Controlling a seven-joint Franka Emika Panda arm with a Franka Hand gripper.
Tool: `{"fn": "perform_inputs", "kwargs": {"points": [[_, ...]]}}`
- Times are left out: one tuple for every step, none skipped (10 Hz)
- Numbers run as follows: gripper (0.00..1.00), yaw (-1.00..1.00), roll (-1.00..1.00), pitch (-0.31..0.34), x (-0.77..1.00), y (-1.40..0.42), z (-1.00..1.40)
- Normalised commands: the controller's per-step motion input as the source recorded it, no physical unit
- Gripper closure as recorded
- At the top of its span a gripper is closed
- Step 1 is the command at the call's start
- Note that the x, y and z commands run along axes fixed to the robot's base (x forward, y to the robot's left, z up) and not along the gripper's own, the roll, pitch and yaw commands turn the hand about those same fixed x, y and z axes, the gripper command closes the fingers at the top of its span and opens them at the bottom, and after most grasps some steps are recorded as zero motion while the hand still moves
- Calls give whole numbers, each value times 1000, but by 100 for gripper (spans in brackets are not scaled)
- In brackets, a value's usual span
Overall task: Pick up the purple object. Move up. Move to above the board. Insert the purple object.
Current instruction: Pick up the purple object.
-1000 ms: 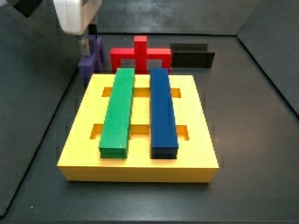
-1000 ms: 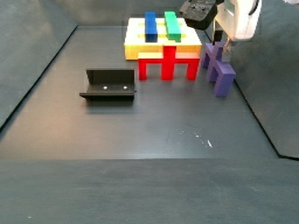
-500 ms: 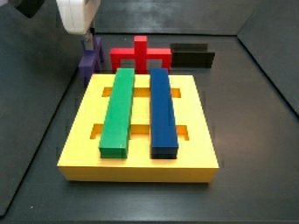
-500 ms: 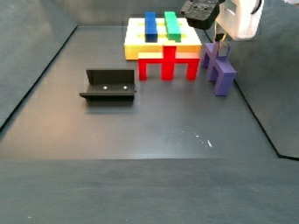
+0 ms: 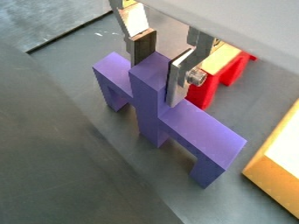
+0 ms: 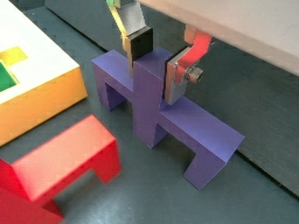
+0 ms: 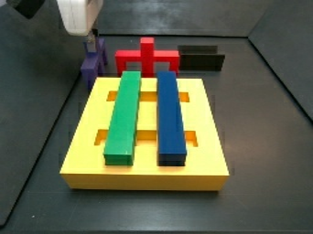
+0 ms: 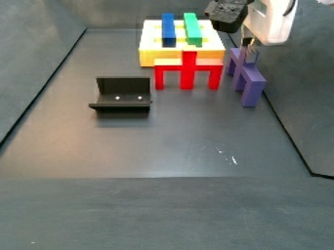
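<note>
Gripper (image 5: 163,59) unmoved, jaws straddling purple object (image 5: 163,122) upright, unlifted

One gripper (image 5: 163,59) hangs at the purple object's central upright beside the board, its two silver fingers (image 6: 138,39) either side of that upright in both wrist views. There is one purple object (image 5: 158,109) on the floor. One yellow board (image 7: 146,130) lies there, carrying two long bars (one green bar (image 7: 124,113), one blue bar (image 7: 170,114)). One red cross-shaped block (image 7: 146,58) stands at the board's far edge in a side view. One dark fixture (image 8: 121,96) sits on the floor, well apart from the board. That makes six pieces counted, plus the single gripper.
</note>
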Motion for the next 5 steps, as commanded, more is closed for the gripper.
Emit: {"fn": "perform_inputs", "kwargs": {"points": [[100, 0, 0, 0, 0, 0, 0], [100, 0, 0, 0, 0, 0, 0], [100, 0, 0, 0, 0, 0, 0], [100, 0, 0, 0, 0, 0, 0], [100, 0, 0, 0, 0, 0, 0]]}}
